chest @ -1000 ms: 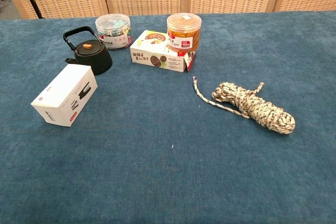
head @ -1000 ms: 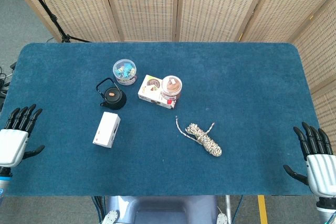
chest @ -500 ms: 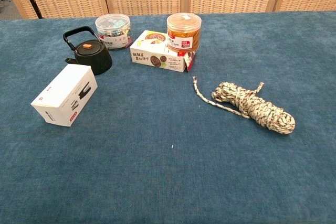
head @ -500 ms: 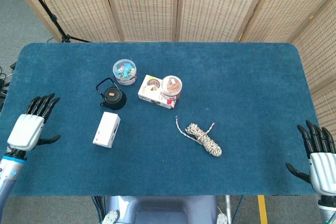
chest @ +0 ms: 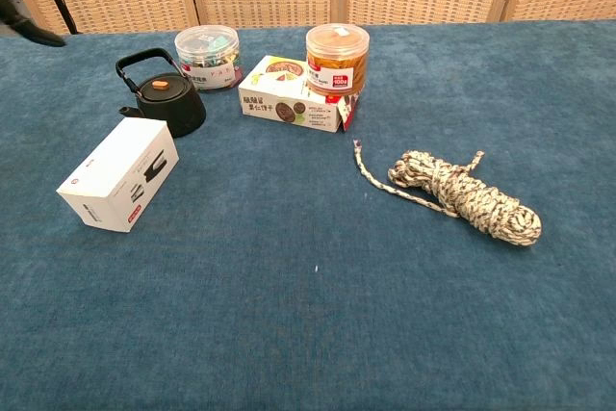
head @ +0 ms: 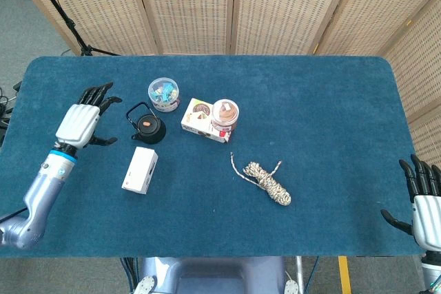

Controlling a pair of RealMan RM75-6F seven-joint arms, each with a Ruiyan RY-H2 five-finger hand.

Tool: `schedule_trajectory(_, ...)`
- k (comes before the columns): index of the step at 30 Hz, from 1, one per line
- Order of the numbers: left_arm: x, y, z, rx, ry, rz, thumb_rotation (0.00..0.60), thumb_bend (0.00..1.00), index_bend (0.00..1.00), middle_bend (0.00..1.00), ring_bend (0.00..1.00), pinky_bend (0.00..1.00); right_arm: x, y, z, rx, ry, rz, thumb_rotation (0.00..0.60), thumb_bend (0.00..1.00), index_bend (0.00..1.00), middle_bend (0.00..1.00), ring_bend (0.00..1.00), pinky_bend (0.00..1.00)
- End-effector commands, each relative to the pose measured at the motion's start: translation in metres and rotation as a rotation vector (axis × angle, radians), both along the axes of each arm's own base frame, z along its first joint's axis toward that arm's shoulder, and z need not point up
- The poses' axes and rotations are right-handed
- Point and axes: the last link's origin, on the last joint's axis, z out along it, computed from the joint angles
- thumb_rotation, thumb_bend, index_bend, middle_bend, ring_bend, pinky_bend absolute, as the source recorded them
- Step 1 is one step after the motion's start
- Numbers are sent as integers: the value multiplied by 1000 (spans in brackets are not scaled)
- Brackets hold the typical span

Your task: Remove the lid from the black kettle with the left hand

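The black kettle (head: pixel 147 127) (chest: pixel 168 102) stands on the blue table, its hoop handle upright and its lid (head: pixel 147 124) (chest: pixel 160 87), with an orange knob, seated on top. My left hand (head: pixel 84 119) hovers open to the left of the kettle, fingers spread, a short gap away. Only its dark fingertips (chest: pixel 29 26) show at the top left of the chest view. My right hand (head: pixel 427 201) is open at the table's near right corner, holding nothing.
A white box (head: pixel 140 169) lies just in front of the kettle. Behind it stands a clear tub (head: pixel 164 93); to its right a snack box (head: pixel 200 118) and an orange-lidded jar (head: pixel 224 115). A coiled rope (head: pixel 267 182) lies mid-table.
My left hand has risen from the table's near left edge and travelled forward and inward to beside the kettle. The right hand has slid slightly forward and to the right.
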Motion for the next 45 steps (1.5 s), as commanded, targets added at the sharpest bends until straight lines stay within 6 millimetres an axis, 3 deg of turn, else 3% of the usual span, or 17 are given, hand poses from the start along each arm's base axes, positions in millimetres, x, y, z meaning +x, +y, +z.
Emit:
schedule_trajectory(1,23,28,-22,-34,41,17,600,50,265,0,0,0,-4,-3,1,-4,-2,-19,600,0,0,0,0,0)
schedule_trajectory(9,20,52,-59,-117,77,85,600,112,338,0,0,0,-14,-9,5,-19,-2,-67,600,0,0,0,0,0)
schedule_trajectory(14,15,62,-69,-118,92,101,600,202,377,0,0,0,-16,-11,6,-21,-1,-81,600,0,0,0,0,0)
schedule_trajectory(25,6,61,-78,-117,105,116,600,256,450,0,0,0,-17,-13,5,-11,6,-89,600,0,0,0,0,0)
schedule_trajectory(45,9,68,-90,-131,116,141,600,345,466,0,0,0,-18,-14,7,-17,-3,-99,600,0,0,0,0,0)
